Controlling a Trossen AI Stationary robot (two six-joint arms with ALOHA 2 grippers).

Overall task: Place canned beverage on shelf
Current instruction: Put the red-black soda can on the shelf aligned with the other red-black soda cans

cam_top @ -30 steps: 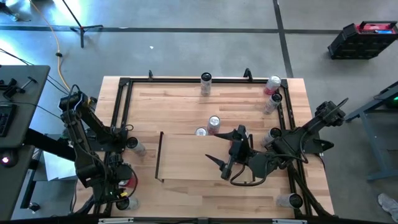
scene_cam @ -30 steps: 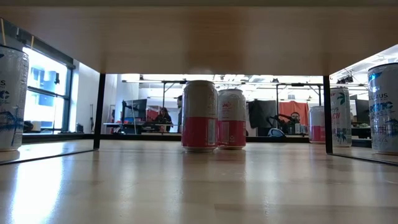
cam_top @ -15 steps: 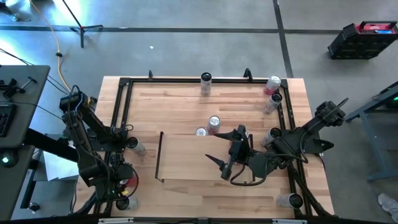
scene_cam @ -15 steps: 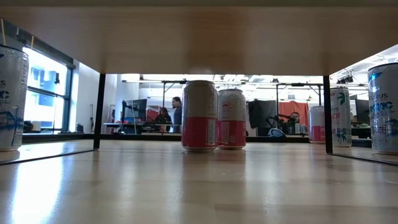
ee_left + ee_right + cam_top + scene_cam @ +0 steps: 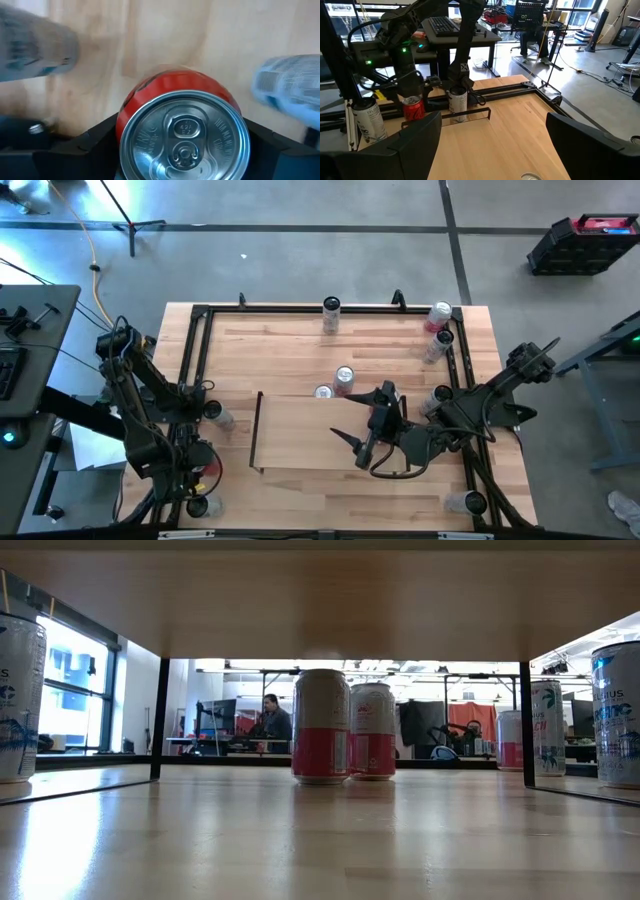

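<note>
A red can (image 5: 184, 135) stands upright on the wood table near its front left corner, and also shows in the right wrist view (image 5: 412, 107). My left gripper (image 5: 203, 472) is over it, pointing down, shut on it. The shelf (image 5: 300, 435) is the light-wood bay in the table's middle, edged by a thin black rail (image 5: 258, 430). Two pink cans (image 5: 321, 725) (image 5: 372, 730) stand at its far side. My right gripper (image 5: 362, 445) hangs open above the shelf, holding nothing. My left gripper has the red can's upper side wall (image 5: 125, 117) between its two fingers (image 5: 95, 142), one on each opposite side, just below the top rim. The fingers come from above, pointing down. The can stays upright with its base on the table.
White cans stand close on either side of the red can (image 5: 35, 50) (image 5: 290, 85). More cans stand along the black frame (image 5: 330, 312) (image 5: 438, 315) (image 5: 438, 345) (image 5: 468, 502). The left frame rail (image 5: 190, 380) runs beside the left arm. Bare wood (image 5: 300, 345) lies beyond the shelf.
Neither arm has visibly moved. In the room behind the table, a person in the low view has walked toward that picture's left.
</note>
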